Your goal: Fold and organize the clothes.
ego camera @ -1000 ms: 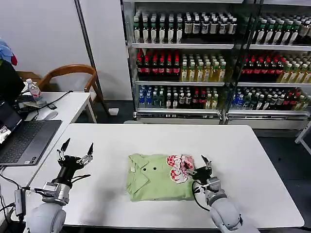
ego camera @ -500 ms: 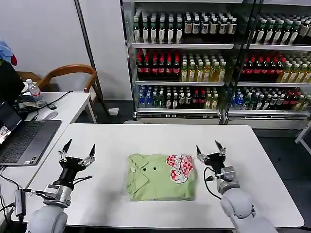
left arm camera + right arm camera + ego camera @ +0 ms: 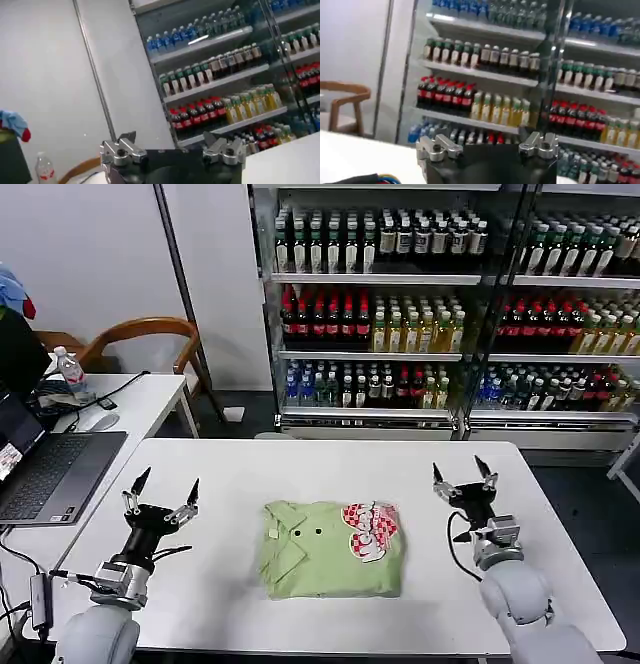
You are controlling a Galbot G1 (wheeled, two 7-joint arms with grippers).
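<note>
Soft light green polo shirt (image 3: 332,547) lies folded between both grippers, apart from each: left gripper (image 3: 160,495) and right gripper (image 3: 461,475) raised, fingers wide, empty. Careless regrasping could unravel the folds.

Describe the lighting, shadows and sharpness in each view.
Head view: even indoor light, the folded polo shirt sharp on the white table, soft shadows only under the left gripper and right gripper. Left wrist view: shelves of bottles hazy, a bright glare streak on a shelf edge. Right wrist view: bottles soft, lit shelf strips glowing.
</note>
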